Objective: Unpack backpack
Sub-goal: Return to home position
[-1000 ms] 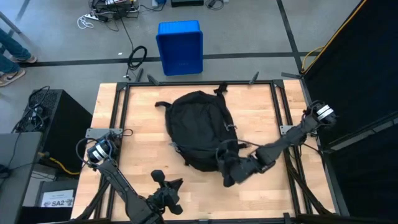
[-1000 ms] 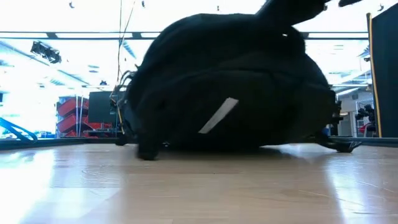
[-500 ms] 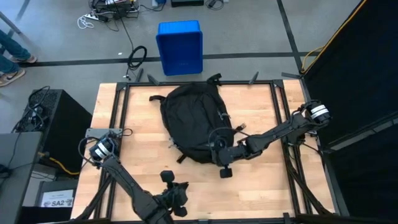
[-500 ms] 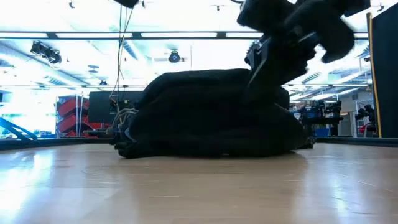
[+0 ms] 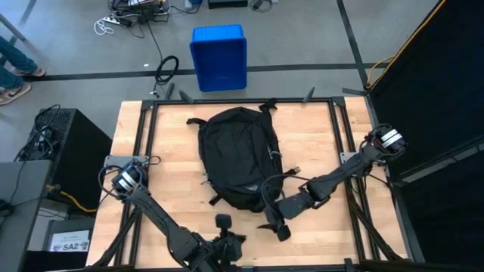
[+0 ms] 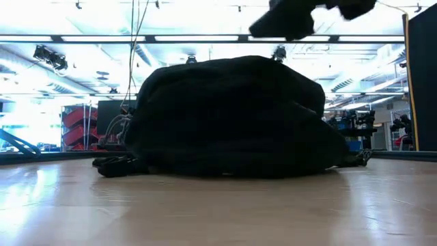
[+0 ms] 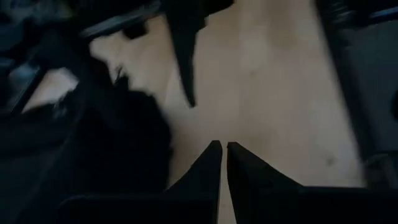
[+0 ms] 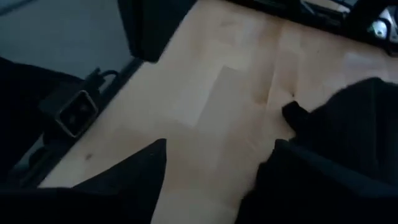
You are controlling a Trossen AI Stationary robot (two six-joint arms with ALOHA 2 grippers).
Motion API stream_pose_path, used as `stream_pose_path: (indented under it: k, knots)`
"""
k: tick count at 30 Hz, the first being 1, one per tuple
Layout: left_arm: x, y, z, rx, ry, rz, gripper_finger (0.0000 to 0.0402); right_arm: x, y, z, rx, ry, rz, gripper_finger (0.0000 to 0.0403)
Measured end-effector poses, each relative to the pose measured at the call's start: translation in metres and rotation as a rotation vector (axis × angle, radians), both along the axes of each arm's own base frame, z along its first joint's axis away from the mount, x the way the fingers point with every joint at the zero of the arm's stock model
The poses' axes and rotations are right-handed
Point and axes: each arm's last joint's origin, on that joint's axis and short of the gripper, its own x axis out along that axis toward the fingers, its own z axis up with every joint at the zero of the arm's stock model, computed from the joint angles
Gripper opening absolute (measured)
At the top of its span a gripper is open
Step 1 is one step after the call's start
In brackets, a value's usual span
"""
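The black backpack (image 5: 238,155) lies flat on the wooden table's middle, its top loop (image 5: 266,106) toward the far edge; the low view shows it as a broad dark mound (image 6: 225,116). My right gripper (image 5: 274,229) stands open just off the pack's near right corner, with bare table between its fingers (image 8: 211,180) and black fabric (image 8: 354,118) to one side. My left gripper (image 5: 227,243) hovers shut by the table's near edge, its fingertips together over bare wood (image 7: 223,146).
A blue plastic bin (image 5: 218,57) stands on the floor beyond the table's far edge. Loose straps (image 5: 215,200) trail off the pack's near left. Black frame rails (image 5: 151,113) run along the table's sides. Bare wood lies left and right of the pack.
The backpack, raised and turned askew a second ago, has settled flat and straight. My right gripper has come away from it and drawn back toward the near edge. My left gripper has travelled rightward along the near edge.
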Motion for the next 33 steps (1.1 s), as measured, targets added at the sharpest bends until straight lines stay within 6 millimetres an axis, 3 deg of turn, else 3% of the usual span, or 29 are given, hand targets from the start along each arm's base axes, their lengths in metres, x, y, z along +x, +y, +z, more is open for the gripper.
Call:
stream_pose_path:
  k: [7, 12, 18, 23, 29, 33]
  knots:
    - [0.008, -0.008, 0.009, 0.017, -0.079, -0.078, 0.0000, -0.009, 0.012, 0.004, 0.002, -0.015, 0.038, 0.0285]
    - [0.010, -0.009, 0.011, -0.003, -0.102, -0.078, 0.0000, -0.016, 0.021, 0.012, 0.024, -0.047, 0.073, 0.0274]
    - [0.013, -0.010, 0.023, 0.020, -0.141, -0.072, 0.0000, -0.030, 0.030, 0.037, 0.009, -0.180, 0.102, 0.0245]
    - [0.012, -0.008, 0.042, 0.131, -0.154, -0.105, 0.0000, -0.048, 0.029, 0.063, -0.103, -0.306, -0.007, 0.0218]
    - [0.017, 0.021, 0.073, 0.083, -0.152, -0.176, 0.0000, -0.060, 0.020, 0.084, -0.131, -0.355, -0.015, 0.0168]
    - [0.028, 0.051, 0.075, 0.073, -0.114, -0.170, 0.0000, -0.061, 0.013, 0.087, -0.150, -0.348, -0.023, 0.0126]
